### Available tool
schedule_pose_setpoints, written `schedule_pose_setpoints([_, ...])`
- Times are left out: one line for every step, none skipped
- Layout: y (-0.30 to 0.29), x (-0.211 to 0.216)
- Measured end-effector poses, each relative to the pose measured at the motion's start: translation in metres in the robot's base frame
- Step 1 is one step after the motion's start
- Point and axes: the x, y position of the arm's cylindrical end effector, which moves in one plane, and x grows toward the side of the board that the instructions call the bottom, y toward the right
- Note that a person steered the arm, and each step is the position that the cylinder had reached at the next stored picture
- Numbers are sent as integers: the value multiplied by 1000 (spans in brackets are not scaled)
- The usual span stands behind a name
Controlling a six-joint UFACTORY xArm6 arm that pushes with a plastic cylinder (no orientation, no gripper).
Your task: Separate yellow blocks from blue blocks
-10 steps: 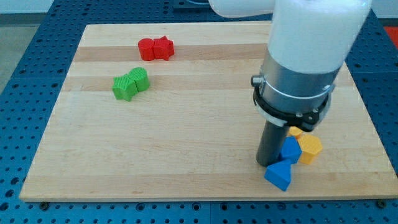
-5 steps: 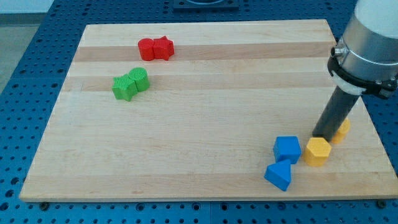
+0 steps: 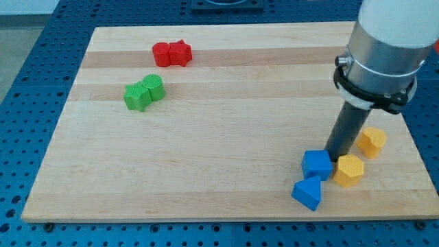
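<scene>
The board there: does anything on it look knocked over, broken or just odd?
Nothing looks damaged or spilled. The only oddity: one yellow block sits tight against a blue block, though the colours should be apart. My tip stands just above where they meet.

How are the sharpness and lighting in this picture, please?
Camera view: light is even and soft, with only faint shadows under the blue blocks and yellow blocks; the board shows no glare; blocks look sharp, and my tip is clearly outlined.
</scene>
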Motion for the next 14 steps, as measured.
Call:
schedule_pose_setpoints([0, 19])
schedule_pose_setpoints([0, 40])
schedule_pose_setpoints([0, 55])
schedule_pose_setpoints([-8, 57])
schedule_pose_setpoints([-20, 58])
schedule_pose_setpoints([-31, 67])
schedule_pose_setpoints([-30, 85])
schedule_pose_setpoints([-30, 85])
schedule_pose_setpoints([-21, 85])
schedule_pose_setpoints([-3, 85])
schedule_pose_setpoints([12, 84])
schedule_pose_setpoints([17, 84])
schedule_pose_setpoints([24, 84])
schedule_pose_setpoints([26, 84])
